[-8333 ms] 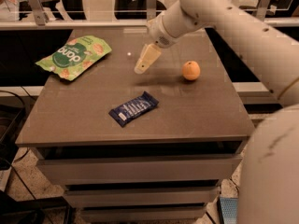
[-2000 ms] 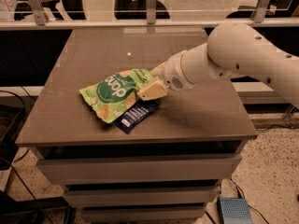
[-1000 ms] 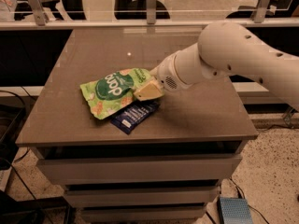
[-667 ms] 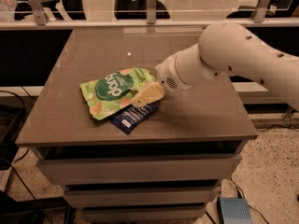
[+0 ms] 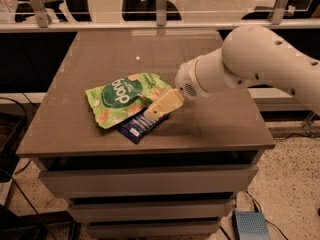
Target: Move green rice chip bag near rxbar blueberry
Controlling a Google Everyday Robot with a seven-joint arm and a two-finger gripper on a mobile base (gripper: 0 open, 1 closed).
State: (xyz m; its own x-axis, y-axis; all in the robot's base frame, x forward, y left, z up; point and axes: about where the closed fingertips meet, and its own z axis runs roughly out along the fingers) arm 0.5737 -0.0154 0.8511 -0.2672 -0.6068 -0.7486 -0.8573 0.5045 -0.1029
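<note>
brown tabletop (image 5: 215,119), glossy, one small light glint toward its back; it caps a cabinet with drawer fronts (image 5: 145,181) stacked below; room dim.

gripper (image 5: 151,114): cream-coloured, angled down and toward the left of the view; its tip sits over the spot where the bag's lower right edge meets the bar; jaw state cannot be told, only one pale slab shows from this side; whether the tip touches the bag cannot be told either.

green rice chip bag (image 5: 120,96): lies flat on the tabletop, left of centre, nearer the front; dark green round logo facing up, white lettering upside down from here, pictured chips along its edges; surface crinkled.

rxbar blueberry (image 5: 134,129): dark blue, slim, lying at a slant at the bag's front edge; its upper end is covered by the bag and the gripper, its lower end pokes out toward the table's front; bag and bar touching, overlapping.

outward: white wrist housing (image 5: 190,86) with a round perforated patch, just behind the gripper; thick white arm (image 5: 260,59) runs off to the right of the view, above the table's right half.

behind the table: pale rail (image 5: 100,26) with upright posts; chair bases (image 5: 142,9) beyond it.

floor (image 5: 295,184): speckled, seen at right; blue-grey box (image 5: 252,226) at lower right by the cabinet foot; dark cables (image 5: 12,179) at left.
</note>
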